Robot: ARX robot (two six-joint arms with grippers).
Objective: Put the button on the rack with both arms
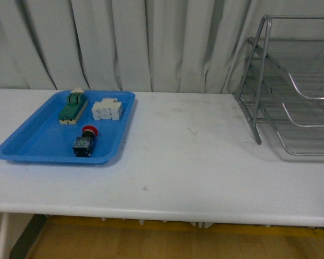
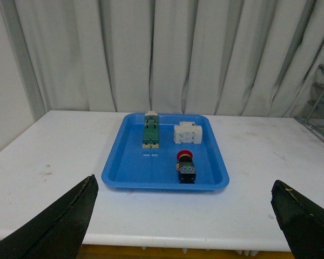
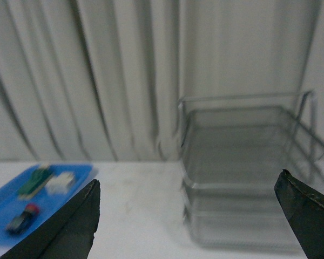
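Button first: the small red-capped push-button (image 1: 84, 141) with its dark blocky body lies on its side in the flat blue plastic tray (image 1: 21, 148), near the tray's front rim, its cap turned toward the curtain. Behind it sit a white blocky component (image 1: 107, 109) and a green-and-cream switch (image 1: 73, 106), both apart from it, so I judge there is room to close on it cleanly. The big silver wire-mesh rack (image 1: 291, 81) stands well away at the far right of the white table (image 1: 194, 162), which is probably why both arms are needed: one to pick, one to deliver. My left pincer (image 2: 183, 182) hangs back from the table edge, facing the tray, spread wide and holding nothing. My right pincer (image 3: 190, 178) faces the rack, likewise spread and empty. Nothing is grasped yet, so reaching with the left looks like the first step.
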